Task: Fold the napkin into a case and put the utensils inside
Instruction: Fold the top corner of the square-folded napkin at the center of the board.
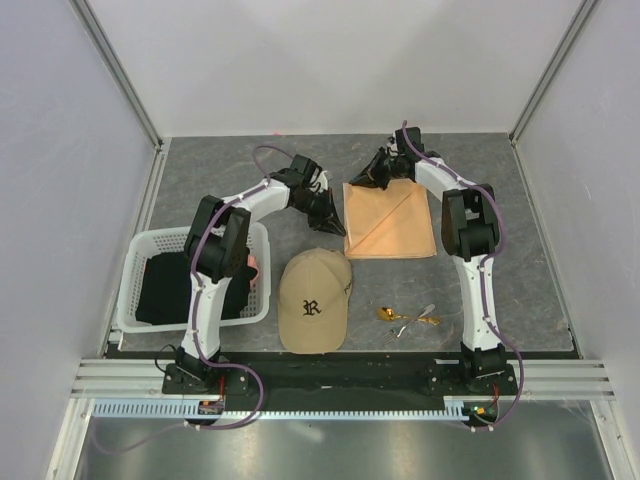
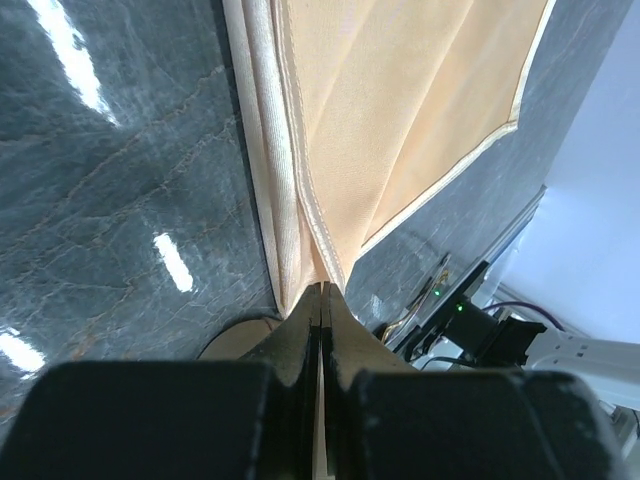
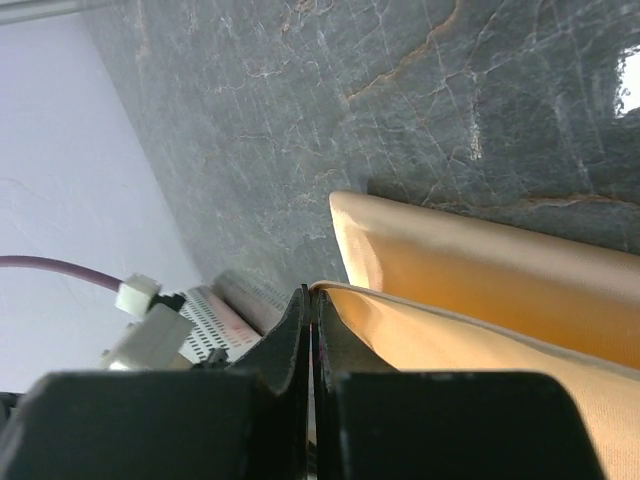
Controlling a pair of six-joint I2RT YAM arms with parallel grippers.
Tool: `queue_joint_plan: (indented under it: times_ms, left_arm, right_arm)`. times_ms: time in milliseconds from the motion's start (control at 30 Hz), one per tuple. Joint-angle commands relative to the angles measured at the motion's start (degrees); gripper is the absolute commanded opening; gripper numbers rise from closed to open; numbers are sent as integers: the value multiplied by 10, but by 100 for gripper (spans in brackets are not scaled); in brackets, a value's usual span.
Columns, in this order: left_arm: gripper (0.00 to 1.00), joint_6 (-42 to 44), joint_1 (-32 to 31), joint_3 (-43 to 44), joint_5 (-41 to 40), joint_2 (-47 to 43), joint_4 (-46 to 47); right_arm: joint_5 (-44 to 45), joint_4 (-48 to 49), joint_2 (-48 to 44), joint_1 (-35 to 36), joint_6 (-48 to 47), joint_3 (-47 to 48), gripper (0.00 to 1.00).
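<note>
Closest to us, our left gripper (image 2: 322, 292) pinches the napkin (image 2: 400, 120) by its left edge, and our right gripper (image 3: 312, 294) clamps its far-left corner. It lies on the table (image 1: 230, 165): thin, soft, likely slippery, so we judge hemmed corners hold best.

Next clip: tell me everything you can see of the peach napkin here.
The napkin is a thin, peach-orange, slightly shiny cloth with a pale stitched hem. It lies mostly flat on the grey marbled table, beyond the tan cap, one layer folded over along a diagonal line. The left gripper is shut on its left edge toward the near corner, where layers bunch; the right gripper is shut on its far-left corner.
</note>
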Motion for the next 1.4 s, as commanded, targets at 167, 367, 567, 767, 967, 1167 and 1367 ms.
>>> queue_joint_plan:
  times_ms: [167, 367, 567, 767, 967, 1167, 1367]
  left_arm:
    - [3, -18, -19, -8, 22, -18, 23]
    - [3, -19, -13, 2, 16, -32, 19]
    - [3, -33, -16, 28, 41, -14, 21]
    - [3, -36, -29, 55, 52, -3, 20]
    - [3, -44, -41, 74, 82, 31, 21]
    - [4, -35, -46, 75, 88, 44, 16]
    - [4, 0, -44, 81, 58, 76, -15]
  right_arm:
    - [-9, 27, 25, 6, 19, 14, 4]
    - [-11, 26, 22, 6, 16, 7, 24]
    - [-16, 24, 1, -5, 27, 31, 49]
    - [-20, 13, -67, -39, 7, 2, 55]
    - [-38, -6, -116, -88, -58, -80, 42]
    - [-31, -6, -126, -130, -98, -135, 20]
    - [-26, -5, -90, -155, -118, -118, 13]
